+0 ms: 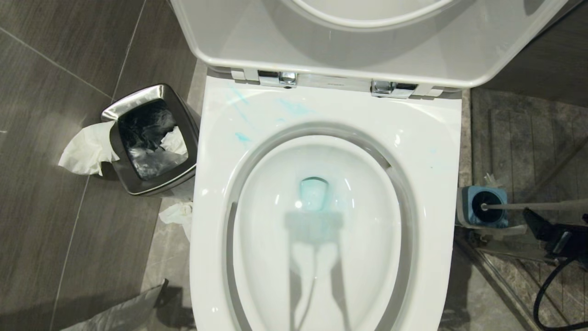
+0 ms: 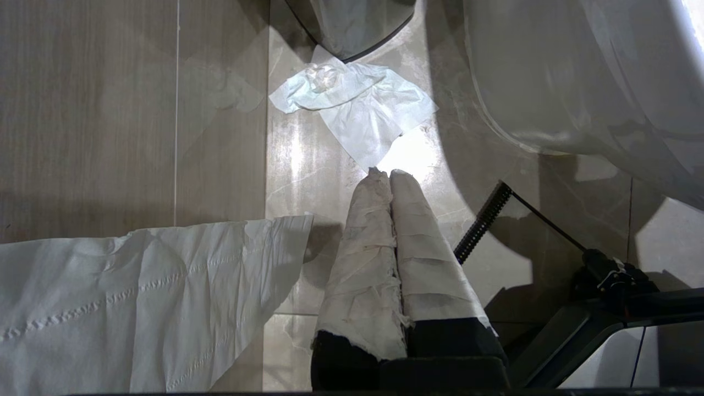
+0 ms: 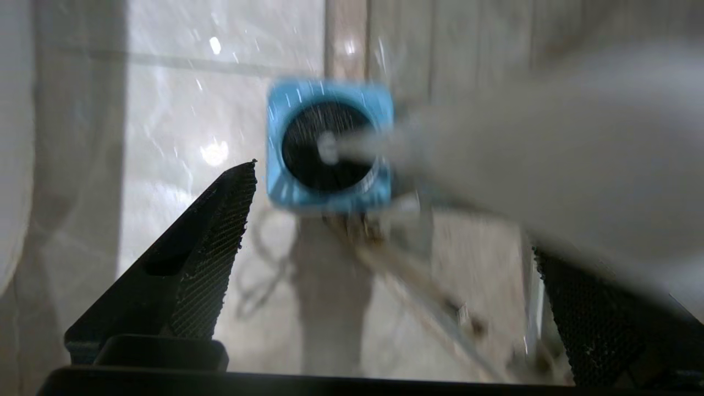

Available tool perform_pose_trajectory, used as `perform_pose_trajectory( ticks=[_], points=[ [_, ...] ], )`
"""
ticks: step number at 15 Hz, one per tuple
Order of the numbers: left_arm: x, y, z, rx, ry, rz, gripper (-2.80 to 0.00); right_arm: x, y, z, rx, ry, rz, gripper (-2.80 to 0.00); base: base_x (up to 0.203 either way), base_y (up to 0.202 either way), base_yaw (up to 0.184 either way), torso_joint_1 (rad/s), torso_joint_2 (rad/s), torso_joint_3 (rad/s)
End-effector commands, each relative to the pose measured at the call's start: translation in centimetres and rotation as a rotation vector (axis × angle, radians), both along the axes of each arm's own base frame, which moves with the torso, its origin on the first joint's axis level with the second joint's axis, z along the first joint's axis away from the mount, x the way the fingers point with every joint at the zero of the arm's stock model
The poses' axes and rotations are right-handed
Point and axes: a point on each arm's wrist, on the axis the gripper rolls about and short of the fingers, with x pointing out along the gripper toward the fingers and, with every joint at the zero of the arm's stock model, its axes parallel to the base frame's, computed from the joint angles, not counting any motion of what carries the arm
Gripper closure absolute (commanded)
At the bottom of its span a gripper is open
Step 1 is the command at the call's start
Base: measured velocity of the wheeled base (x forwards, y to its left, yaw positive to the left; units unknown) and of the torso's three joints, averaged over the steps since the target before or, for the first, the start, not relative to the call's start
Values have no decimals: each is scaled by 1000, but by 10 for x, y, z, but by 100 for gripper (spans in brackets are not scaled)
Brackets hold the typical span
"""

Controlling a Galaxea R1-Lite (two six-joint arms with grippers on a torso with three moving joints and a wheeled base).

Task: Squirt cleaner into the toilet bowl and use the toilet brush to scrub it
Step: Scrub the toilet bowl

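The white toilet bowl stands open with its lid up. Pale blue cleaner streaks the back of the rim, and the water in the bowl is tinted blue. At the bowl's right, the toilet brush sits in its blue holder, with the white handle reaching right. My right gripper hovers open above the holder, jaws wide apart. The blurred handle crosses over one finger, ungripped. Beside the bowl's left flank, my left gripper points at the floor, taped fingers pressed together, empty.
A square chrome waste bin stands left of the bowl, with tissue hanging from it and more tissue on the floor. A large white sheet lies near the left gripper. A black cable loops at the right.
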Motion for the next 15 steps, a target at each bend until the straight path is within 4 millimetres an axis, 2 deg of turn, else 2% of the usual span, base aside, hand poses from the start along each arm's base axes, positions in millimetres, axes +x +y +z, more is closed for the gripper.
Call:
perform_pose_trajectory(
  ticks=[1,3,4,15],
  points=[
    [0,0,0,1,0,0,0,9,-1,-5,-22,-4,15,-280,0,0,0,0,0,0],
    [0,0,0,1,0,0,0,8,-1,-4,-39,-6,17,-280,0,0,0,0,0,0],
    [0,0,0,1,0,0,0,8,-1,-3,-40,-8,17,0,0,0,0,0,0,0],
    [0,0,0,1,0,0,0,13,-2,3,-61,-65,58,0,0,0,0,0,0,0]
  ],
)
